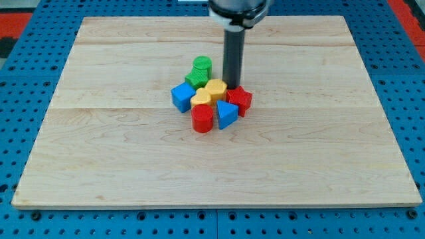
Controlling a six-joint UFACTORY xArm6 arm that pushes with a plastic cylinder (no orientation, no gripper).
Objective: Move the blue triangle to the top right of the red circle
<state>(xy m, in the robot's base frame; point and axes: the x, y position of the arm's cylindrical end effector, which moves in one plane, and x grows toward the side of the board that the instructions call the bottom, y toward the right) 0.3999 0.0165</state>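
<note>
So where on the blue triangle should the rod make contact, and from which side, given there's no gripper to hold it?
It can only be pushed. I'd set my tip against the blue triangle on its lower-right face, coming from the view's bottom. The red circle is close to its left side, and the red block sits at its upper right, so that block would likely be shoved along.

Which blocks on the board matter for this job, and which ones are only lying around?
Belong to the job:
- blue triangle, now right beside the red circle
- red circle
- my tip, just above the cluster

Only lying about:
- blue cube
- two green blocks
- two yellow blocks
- red block, shape unclear
- wooden board
</note>
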